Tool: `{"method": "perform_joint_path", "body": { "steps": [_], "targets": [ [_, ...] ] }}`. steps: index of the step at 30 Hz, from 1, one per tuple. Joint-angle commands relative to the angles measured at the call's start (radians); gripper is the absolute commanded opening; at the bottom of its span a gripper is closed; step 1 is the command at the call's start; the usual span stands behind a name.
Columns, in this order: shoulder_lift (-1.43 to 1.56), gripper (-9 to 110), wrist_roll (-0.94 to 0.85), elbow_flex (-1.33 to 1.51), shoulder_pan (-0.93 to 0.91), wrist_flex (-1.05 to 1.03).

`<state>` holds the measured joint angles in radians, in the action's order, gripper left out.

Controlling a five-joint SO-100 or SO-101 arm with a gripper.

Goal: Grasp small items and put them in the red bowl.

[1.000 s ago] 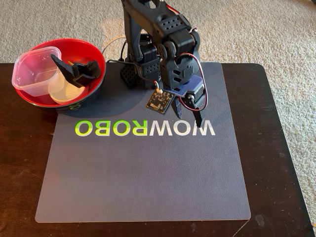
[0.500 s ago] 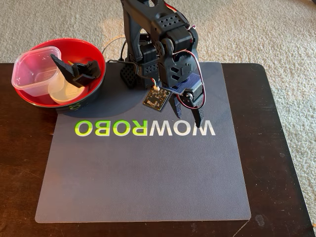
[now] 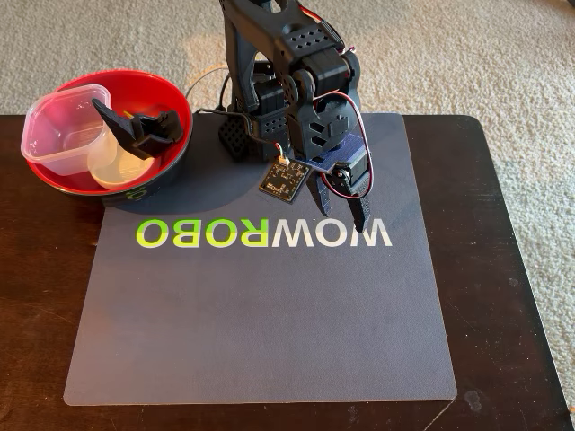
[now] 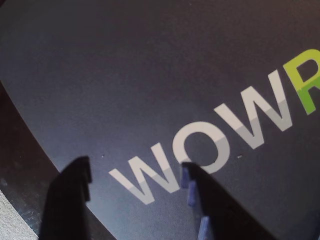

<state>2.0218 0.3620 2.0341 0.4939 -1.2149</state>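
Fixed view: the red bowl sat at the mat's ten o'clock corner, holding the clear tub, white dish and black printed parts. The gripper hung well apart at the bowl's four o'clock, fingers spread and empty over the white lettering.

A dark wooden table stands on beige carpet; on it lies a grey WOWROBO mat, with the red bowl resting at the mat's corner.
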Motion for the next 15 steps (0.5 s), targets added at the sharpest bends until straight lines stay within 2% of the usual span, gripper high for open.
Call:
{"method": "perform_joint_path", "body": {
  "steps": [1,15],
  "targets": [
    [0.006,23,-0.014,-0.012,-0.031,0.009],
    [0.005,23,-0.014,-0.014,-0.052,0.012]
  ]
}}
